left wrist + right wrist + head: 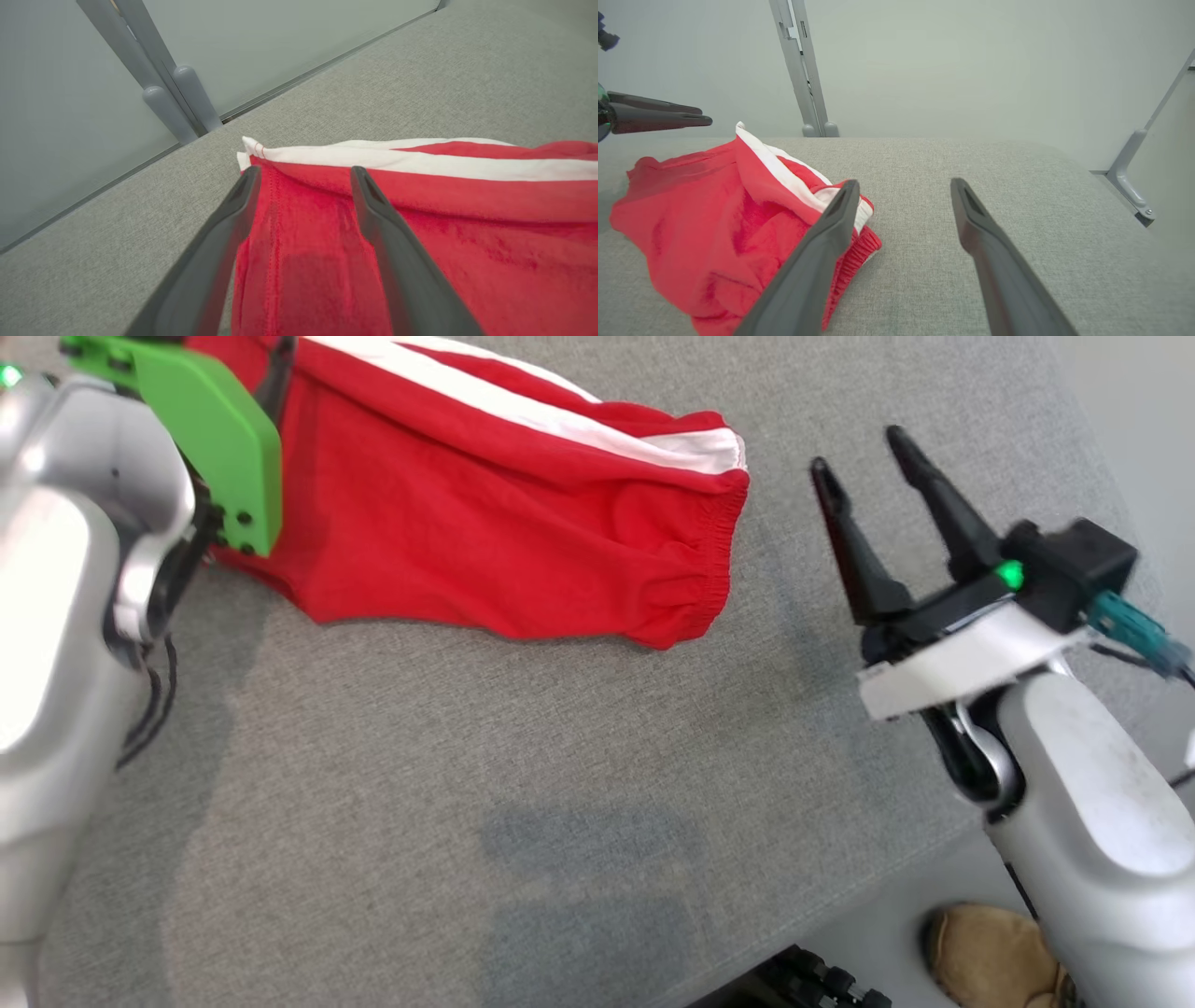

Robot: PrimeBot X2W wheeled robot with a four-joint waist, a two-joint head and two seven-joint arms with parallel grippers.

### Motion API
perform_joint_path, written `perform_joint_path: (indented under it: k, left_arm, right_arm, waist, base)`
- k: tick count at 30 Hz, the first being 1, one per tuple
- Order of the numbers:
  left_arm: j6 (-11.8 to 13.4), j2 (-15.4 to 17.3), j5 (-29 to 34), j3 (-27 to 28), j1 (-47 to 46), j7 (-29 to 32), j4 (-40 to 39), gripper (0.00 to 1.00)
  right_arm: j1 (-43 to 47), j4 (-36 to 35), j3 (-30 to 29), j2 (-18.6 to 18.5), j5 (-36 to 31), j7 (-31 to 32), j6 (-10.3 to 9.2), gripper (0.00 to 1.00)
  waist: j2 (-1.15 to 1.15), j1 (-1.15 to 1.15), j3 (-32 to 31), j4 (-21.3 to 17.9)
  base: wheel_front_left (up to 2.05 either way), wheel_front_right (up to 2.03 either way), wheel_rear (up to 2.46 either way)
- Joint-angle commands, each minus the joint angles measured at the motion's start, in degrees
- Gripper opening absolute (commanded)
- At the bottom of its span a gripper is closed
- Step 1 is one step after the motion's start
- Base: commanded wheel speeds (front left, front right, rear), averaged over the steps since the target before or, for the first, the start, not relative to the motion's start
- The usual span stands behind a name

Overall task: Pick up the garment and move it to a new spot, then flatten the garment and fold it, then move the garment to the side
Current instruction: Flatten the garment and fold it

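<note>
garment: red soft-fabric shorts with white side stripe (pixel 485 523), lying doubled over, far left on grey cloth-covered counter (pixel 467 784) | left gripper (pixel 304 171): fingers spread over its left end, holding nothing | right gripper (pixel 859 448): fingers spread, empty, just right of elastic waistband (pixel 719 560) | progress: fold looks done; at most the final shift aside seems left

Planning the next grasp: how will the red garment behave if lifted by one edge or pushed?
Probably floppy: the red garment lies in soft folds, so it should sag from one edge. Likely light, being thin cloth. Pushed, it would probably bunch rather than slide, since the grey surface looks textured.
</note>
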Motion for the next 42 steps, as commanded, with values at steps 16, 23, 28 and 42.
perform_joint_path:
  k: [16, 23, 28, 42]
  left_arm:
    - [6.3, -3.4, 1.1, 1.3, 15.8, -20.9, 2.8, 1.0]
    - [5.7, -6.2, -0.3, 1.4, 15.3, -24.5, 9.6, 1.0]
    - [4.1, -7.4, -1.5, 1.3, 12.6, -23.1, 13.7, 1.0]
    - [3.9, -8.1, -1.9, -1.0, 7.6, -13.9, 24.4, 1.0]
  right_arm:
    - [22.2, -21.8, -20.6, 7.3, -24.2, -0.2, -0.07, 1.0]
    - [25.1, -19.8, -23.2, 8.5, -25.8, -0.2, -0.07, 1.0]
    - [24.1, -17.4, -24.3, 9.7, -24.8, -0.2, -0.07, 1.0]
    - [22.8, -14.7, -25.2, 11.3, -25.5, -0.2, -0.07, 1.0]
  waist:
    - [0.0, 0.0, -10.8, 3.2]
    - [0.0, 0.0, -9.2, 4.5]
    - [0.0, 0.0, -6.9, 4.8]
    - [0.0, 0.0, -4.9, 4.4]
  base:
    - [0.0, 0.0, 0.0]
    - [0.0, 0.0, 0.0]
    - [0.0, 0.0, 0.0]
    - [0.0, 0.0, 0.0]
